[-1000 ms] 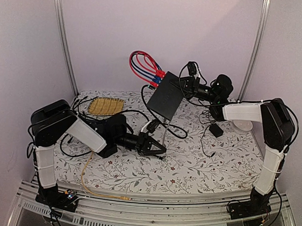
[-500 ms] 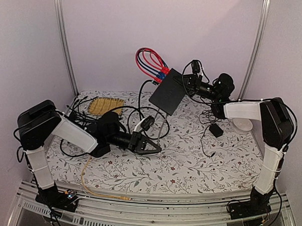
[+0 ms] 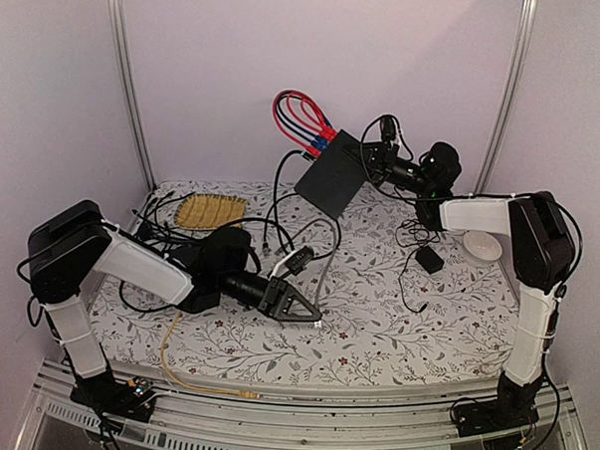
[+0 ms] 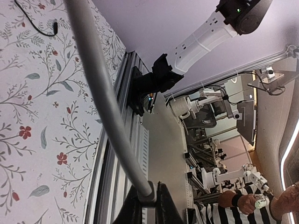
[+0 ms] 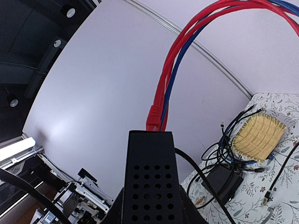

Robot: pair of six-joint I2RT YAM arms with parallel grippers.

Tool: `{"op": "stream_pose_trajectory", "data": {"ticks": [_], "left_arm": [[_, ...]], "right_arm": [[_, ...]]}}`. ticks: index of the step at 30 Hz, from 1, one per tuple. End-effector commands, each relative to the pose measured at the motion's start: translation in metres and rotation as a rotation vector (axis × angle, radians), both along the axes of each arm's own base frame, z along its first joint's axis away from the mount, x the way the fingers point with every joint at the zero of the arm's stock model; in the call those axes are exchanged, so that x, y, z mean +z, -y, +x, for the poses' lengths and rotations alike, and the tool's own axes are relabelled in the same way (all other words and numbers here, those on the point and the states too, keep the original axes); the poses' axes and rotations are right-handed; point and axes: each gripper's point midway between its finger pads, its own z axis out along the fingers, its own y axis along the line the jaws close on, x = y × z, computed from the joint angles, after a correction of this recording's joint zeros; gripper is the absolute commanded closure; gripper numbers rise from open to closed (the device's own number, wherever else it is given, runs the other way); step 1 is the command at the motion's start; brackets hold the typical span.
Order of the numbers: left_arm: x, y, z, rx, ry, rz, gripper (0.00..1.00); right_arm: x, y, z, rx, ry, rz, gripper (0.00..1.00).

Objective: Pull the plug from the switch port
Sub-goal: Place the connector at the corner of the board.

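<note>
While my right gripper [image 3: 368, 166] clamps the black switch [image 3: 332, 174] aloft at the far side, my left gripper [image 3: 298, 307] pinches the grey cable [image 3: 325, 276] low and near. The cable looks clear of the switch, so I judge the pull done, though its port is hidden.

The switch box [image 5: 148, 182] had a smooth matt black casing pierced with round holes, and the red and blue cables [image 5: 161, 88] above it wore glossy plastic sheaths. Below the box, a matt flower-printed cloth covered the desk [image 3: 395, 329]. A coarse woven mat [image 3: 210, 210] lay to the box's left, and the grey cable [image 4: 100, 88] looked smooth and dull.
</note>
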Motion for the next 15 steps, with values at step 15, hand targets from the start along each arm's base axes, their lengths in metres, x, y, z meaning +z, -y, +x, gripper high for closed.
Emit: {"op": "stream_pose_trajectory", "data": {"ticks": [15], "left_arm": [[-0.049, 0.033, 0.009, -0.004, 0.397, 0.327, 1.0]], "right_arm": [[0.088, 0.03, -0.004, -0.103, 0.18, 0.178, 0.99]]}}
